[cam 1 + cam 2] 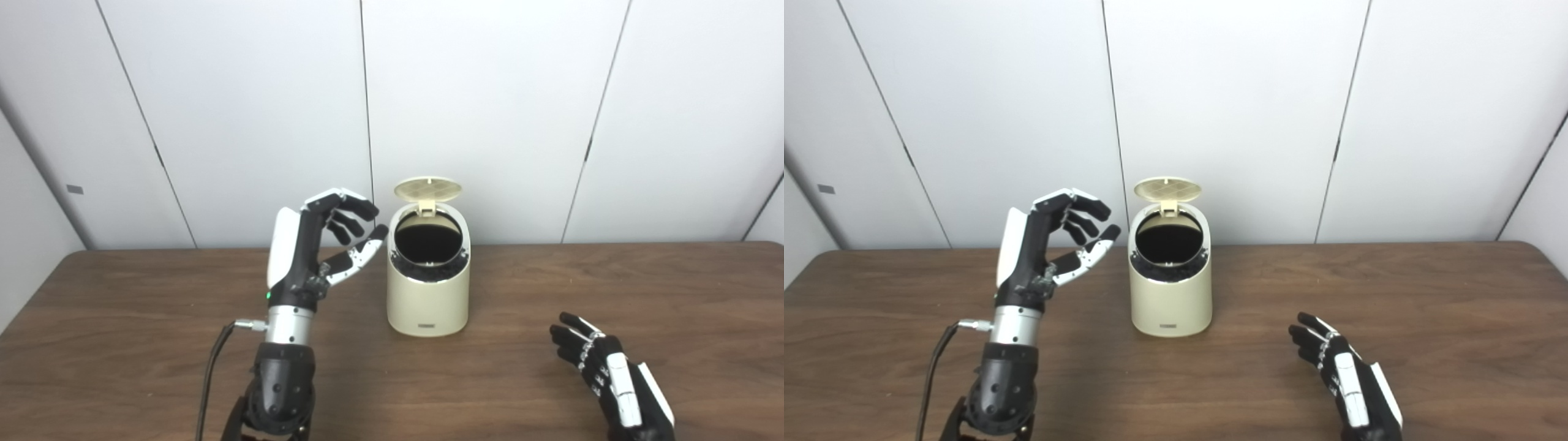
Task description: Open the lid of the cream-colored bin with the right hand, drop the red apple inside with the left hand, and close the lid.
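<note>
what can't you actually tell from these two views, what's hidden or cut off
- Inside of the bin: the opening is only darkness in both views, so whether the apple lies in there cannot be seen; no apple shows on the table.
- Left hand: its palm is seen only edge-on, turned right toward the bin, though nothing shows between the fingers.
- Right hand: its wrist is cut off by the bottom edge.
- Label low on the bin's front: too small to read.
</note>
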`<state>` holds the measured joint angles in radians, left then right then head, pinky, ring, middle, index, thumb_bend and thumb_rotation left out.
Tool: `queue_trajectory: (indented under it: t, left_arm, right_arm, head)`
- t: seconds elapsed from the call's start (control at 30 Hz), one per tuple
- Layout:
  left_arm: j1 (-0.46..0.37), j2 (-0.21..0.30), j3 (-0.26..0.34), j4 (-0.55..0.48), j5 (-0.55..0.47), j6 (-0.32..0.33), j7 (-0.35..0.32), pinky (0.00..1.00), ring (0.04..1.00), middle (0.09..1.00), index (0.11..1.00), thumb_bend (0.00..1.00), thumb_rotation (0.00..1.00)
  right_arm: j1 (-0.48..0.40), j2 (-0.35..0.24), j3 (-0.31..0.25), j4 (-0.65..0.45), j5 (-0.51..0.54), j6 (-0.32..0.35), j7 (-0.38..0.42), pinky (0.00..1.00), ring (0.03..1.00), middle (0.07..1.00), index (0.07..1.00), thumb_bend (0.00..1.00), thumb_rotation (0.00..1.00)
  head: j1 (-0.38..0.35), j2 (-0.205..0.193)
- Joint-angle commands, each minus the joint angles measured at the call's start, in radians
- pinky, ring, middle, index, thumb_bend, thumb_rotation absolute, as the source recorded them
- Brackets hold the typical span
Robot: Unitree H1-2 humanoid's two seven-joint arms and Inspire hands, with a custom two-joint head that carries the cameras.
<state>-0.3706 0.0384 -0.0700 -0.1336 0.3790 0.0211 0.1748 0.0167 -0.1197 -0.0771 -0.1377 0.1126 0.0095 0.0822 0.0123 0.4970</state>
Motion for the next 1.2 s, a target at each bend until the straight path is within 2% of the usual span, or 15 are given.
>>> queue_trajectory:
  t: [0.0,0.07,0.1,0.17,0.27,0.37,0.5,0.63,0.77,0.87,0.97,1.03,1.17]
  left_arm:
    - [0.014,0.014,0.028,-0.055,-0.08,0.051,-0.055,0.42,0.506,0.55,0.497,0.5,0.05]
    - [0.041,0.017,0.045,-0.08,-0.136,0.1,-0.099,0.48,0.566,0.617,0.497,0.49,0.08]
    - [0.057,0.022,0.047,-0.089,-0.157,0.112,-0.119,0.52,0.605,0.654,0.601,0.47,0.31]
    - [0.096,0.027,0.052,-0.099,-0.195,0.12,-0.145,0.66,0.738,0.779,0.786,0.47,0.6]
    - [0.153,0.019,0.066,-0.101,-0.256,0.095,-0.159,0.83,0.862,0.898,0.926,0.51,0.72]
    - [0.219,0.014,0.064,-0.112,-0.304,0.082,-0.178,0.97,0.956,0.984,0.99,0.57,0.83]
    - [0.281,0.017,0.058,-0.098,-0.312,0.052,-0.189,1.0,0.998,1.0,1.0,0.64,0.88]
    - [0.317,0.015,0.07,-0.089,-0.351,0.056,-0.199,1.0,1.0,1.0,1.0,0.62,0.91]
    - [0.342,0.003,0.086,-0.087,-0.402,0.052,-0.202,1.0,1.0,1.0,1.0,0.62,0.88]
    - [0.361,-0.007,0.092,-0.097,-0.444,0.059,-0.21,1.0,1.0,1.0,1.0,0.63,0.86]
    - [0.375,-0.007,0.089,-0.102,-0.447,0.061,-0.208,1.0,1.0,1.0,1.0,0.63,0.87]
    - [0.38,-0.009,0.09,-0.1,-0.446,0.06,-0.206,1.0,1.0,1.0,1.0,0.63,0.88]
    - [0.387,-0.016,0.092,-0.103,-0.451,0.068,-0.206,1.0,1.0,1.0,1.0,0.65,0.88]
  right_arm:
    - [-0.048,-0.014,-0.015,-0.031,0.017,-0.025,0.001,0.87,0.901,0.879,0.852,0.6,1.0]
    - [-0.061,-0.015,-0.02,-0.027,0.018,-0.032,0.002,0.88,0.918,0.902,0.87,0.6,1.0]
    - [-0.069,-0.017,-0.02,-0.028,0.02,-0.031,0.005,0.88,0.925,0.911,0.877,0.6,1.0]
    - [-0.087,-0.018,-0.019,-0.034,0.018,-0.02,0.007,0.88,0.952,0.944,0.912,0.62,1.0]
    - [-0.118,-0.02,-0.008,-0.028,-0.003,-0.028,0.007,0.9,0.987,0.984,0.949,0.66,0.98]
    - [-0.173,-0.026,0.018,-0.025,-0.061,-0.026,0.003,0.95,0.999,0.999,0.973,0.66,0.98]
    - [-0.261,-0.022,0.05,-0.042,-0.122,0.015,-0.009,0.98,1.0,0.987,0.939,0.69,0.99]
    - [-0.354,-0.023,0.092,-0.088,-0.207,0.109,-0.007,0.97,1.0,0.98,0.926,0.67,1.0]
    - [-0.443,-0.034,0.138,-0.107,-0.299,0.201,0.003,0.94,0.981,0.967,0.925,0.61,1.0]
    - [-0.513,-0.061,0.19,-0.078,-0.382,0.207,0.021,0.87,0.935,0.946,0.925,0.56,1.0]
    - [-0.568,-0.076,0.222,-0.037,-0.42,0.195,0.032,0.83,0.907,0.938,0.924,0.52,1.0]
    - [-0.6,-0.085,0.24,-0.001,-0.446,0.176,0.033,0.86,0.923,0.94,0.913,0.56,1.0]
    - [-0.658,-0.105,0.285,0.051,-0.52,0.175,0.044,0.91,0.955,0.961,0.925,0.54,1.0]
  head:
    - [-0.004,0.011]
    - [-0.008,0.017]
    - [-0.01,0.021]
    - [-0.013,0.024]
    - [-0.018,0.031]
    - [-0.027,0.036]
    - [-0.036,0.039]
    - [-0.047,0.041]
    - [-0.061,0.044]
    - [-0.062,0.046]
    - [-0.063,0.045]
    - [-0.064,0.045]
    - [-0.059,0.045]
